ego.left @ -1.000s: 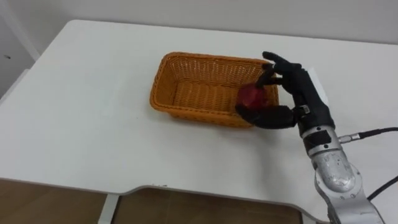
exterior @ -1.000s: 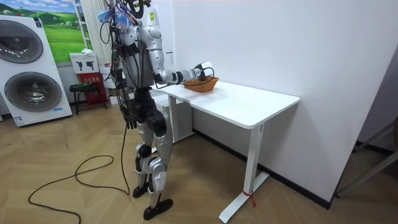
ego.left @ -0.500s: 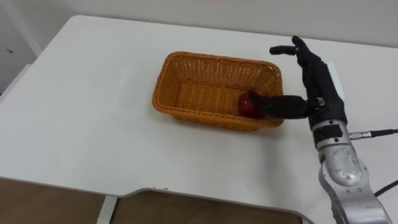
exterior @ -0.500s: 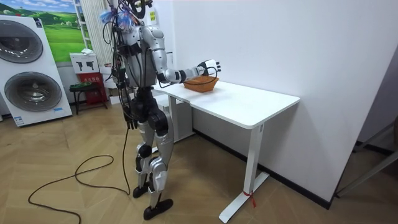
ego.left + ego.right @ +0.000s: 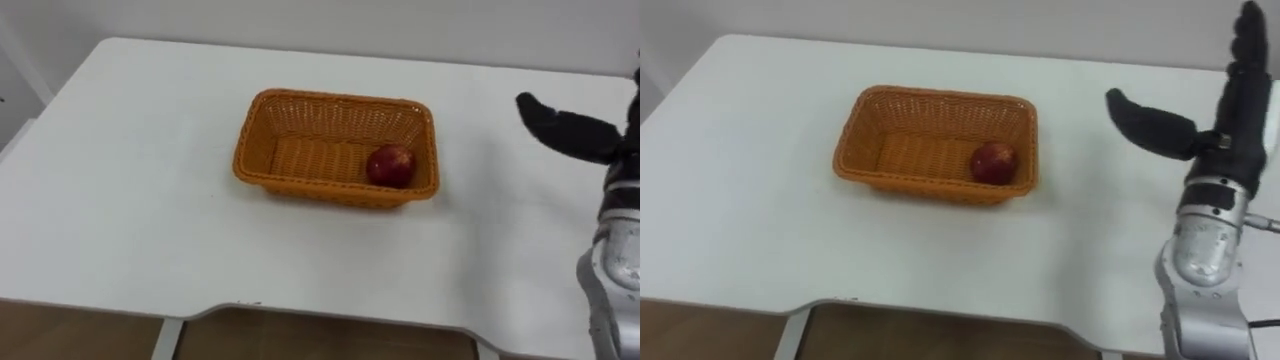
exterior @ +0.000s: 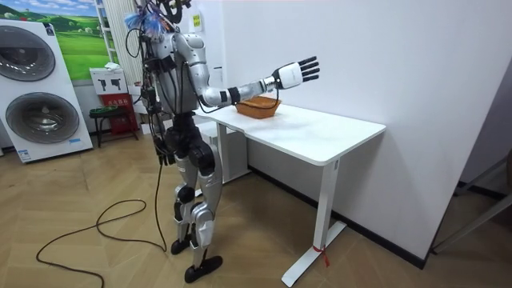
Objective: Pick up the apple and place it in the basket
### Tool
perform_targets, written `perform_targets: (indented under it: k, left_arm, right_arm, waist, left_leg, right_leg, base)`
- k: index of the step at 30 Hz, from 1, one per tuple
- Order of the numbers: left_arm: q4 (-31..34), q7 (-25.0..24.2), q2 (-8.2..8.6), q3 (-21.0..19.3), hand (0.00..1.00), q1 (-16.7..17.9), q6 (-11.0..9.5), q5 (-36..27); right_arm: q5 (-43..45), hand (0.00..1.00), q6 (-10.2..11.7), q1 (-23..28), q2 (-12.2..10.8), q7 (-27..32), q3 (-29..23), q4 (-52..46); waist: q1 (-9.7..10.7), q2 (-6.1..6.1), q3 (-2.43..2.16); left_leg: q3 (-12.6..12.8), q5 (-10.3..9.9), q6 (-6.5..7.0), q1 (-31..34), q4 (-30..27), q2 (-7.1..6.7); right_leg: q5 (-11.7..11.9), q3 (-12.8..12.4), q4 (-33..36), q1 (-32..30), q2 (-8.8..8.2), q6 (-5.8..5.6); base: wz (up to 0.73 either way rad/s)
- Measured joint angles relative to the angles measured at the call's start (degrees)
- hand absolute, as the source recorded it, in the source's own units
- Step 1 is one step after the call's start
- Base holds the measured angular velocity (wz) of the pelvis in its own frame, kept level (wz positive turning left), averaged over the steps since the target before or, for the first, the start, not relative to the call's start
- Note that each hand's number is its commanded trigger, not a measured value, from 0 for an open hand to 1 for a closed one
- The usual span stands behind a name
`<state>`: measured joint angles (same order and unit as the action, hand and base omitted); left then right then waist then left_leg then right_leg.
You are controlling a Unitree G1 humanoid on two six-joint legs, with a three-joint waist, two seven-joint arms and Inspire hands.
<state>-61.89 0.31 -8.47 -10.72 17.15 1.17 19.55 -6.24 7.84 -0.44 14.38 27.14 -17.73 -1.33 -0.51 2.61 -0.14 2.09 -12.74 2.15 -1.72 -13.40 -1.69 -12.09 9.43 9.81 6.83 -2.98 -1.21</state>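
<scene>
Apple (image 5: pixel 390 165) sits inside the wicker basket (image 5: pixel 300 105), at its right end against the wall, resting on the bottom. Nothing is touching it.

Left eye view: basket is mid-table (image 5: pixel 130 210), upright. Right robot hand (image 5: pixel 575 135) is at the frame's right edge, well apart from the basket. I see the thumb sticking out towards the basket, with nothing in it.

Right eye view: same layout, apple (image 5: pixel 994 162) against the basket's right wall. This view gives a better look at the right robot hand (image 5: pixel 1238 105). Fingers are straight and pointing up, thumb splayed wide, palm bare. It's fully open and carrying nothing.

Room view: robot stands at the table end on the room view's left, right arm stretched out over the table. The right robot hand (image 6: pixel 296 74) is raised well above the basket (image 6: pixel 258 106) with fingers spread.

My read: the place step looks done, since the apple is in the basket and released. We're in the clearing phase now. Next move should be bringing the arm back to rest, kept high enough to clear the basket rim. No more grasping needed unless the job repeats.
</scene>
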Motion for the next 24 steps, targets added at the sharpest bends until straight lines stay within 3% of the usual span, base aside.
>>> perform_targets:
  k: [6, 11, 12, 14, 16, 21, 24]
  left_arm:
    - [0.2, 3.2, -0.09, -1.0, 0.0, 1.9, -0.5, -1.5]
    - [1.8, 5.4, 0.05, -2.7, 0.0, 1.7, -0.1, -1.9]
    - [1.9, 5.6, 0.04, -2.7, 0.0, 1.2, 0.2, -2.0]
    - [2.5, 5.8, 0.07, -2.7, 0.0, 1.0, 0.2, -2.0]
    - [4.0, 6.2, 0.21, -2.7, 0.0, 1.0, 0.2, -1.9]
    - [3.9, 6.5, 0.45, -2.6, 0.0, 0.9, 0.3, -2.0]
    - [3.6, 6.3, 0.8, -2.6, 0.0, 0.5, 1.0, -2.6]
  right_arm:
    - [-18.4, 0.0, 2.4, 2.4, 1.0, 11.9, -10.6, 3.7]
    - [-29.6, 0.0, 2.5, 5.1, 0.7, 18.2, -17.3, 18.6]
    - [-31.4, 0.0, 2.4, 5.9, 0.3, 19.0, -18.0, 22.2]
    - [-36.9, 0.0, 2.1, 7.4, 0.1, 18.9, -18.6, 28.0]
    - [-43.8, 0.0, 1.5, 8.4, -1.2, 19.7, -20.2, 33.4]
    - [-45.2, 0.0, 1.2, 9.0, -3.3, 19.5, -19.6, 45.5]
    - [-44.4, 0.0, 0.1, 10.9, -4.5, 18.0, -16.5, 51.4]
  waist:
    - [4.5, -0.06, -0.02]
    - [6.6, -0.77, -0.53]
    - [7.0, -1.12, -0.41]
    - [7.3, -1.81, -0.71]
    - [7.5, -2.24, -0.55]
    - [8.0, -1.74, -0.39]
    - [7.3, -1.35, -0.35]
  left_leg:
    - [-0.1, 0.0, -0.01, 0.2, 0.1, 0.01]
    - [0.0, 0.0, 0.0, 1.4, -0.2, -0.03]
    - [0.0, 0.0, 0.01, 1.6, -0.4, -0.04]
    - [0.1, 0.0, 0.02, 1.3, -0.3, 0.0]
    - [0.3, 0.0, 0.02, 1.1, 0.1, -0.01]
    - [0.3, 0.0, 0.01, 1.1, -0.1, -0.03]
    - [0.4, 0.0, 0.05, 1.2, -0.1, -0.14]
  right_leg:
    - [0.0, 0.0, -0.1, 0.1, 0.03, -0.02]
    - [0.0, 0.0, 0.1, -0.9, 0.0, -0.02]
    - [0.0, -0.1, 0.3, -1.2, -0.03, -0.02]
    - [0.0, -0.9, 0.8, -1.3, 0.02, -0.03]
    - [-0.1, -1.5, 0.8, -1.2, 0.05, -0.04]
    - [-0.1, -2.1, 0.9, -1.2, 0.13, 0.01]
    - [-0.3, -3.2, 0.8, -1.5, 0.18, 0.0]
  base:
    - [0.0]
    - [0.0]
    - [-0.04]
    - [-0.07]
    - [-0.08]
    - [-0.01]
    - [-0.02]
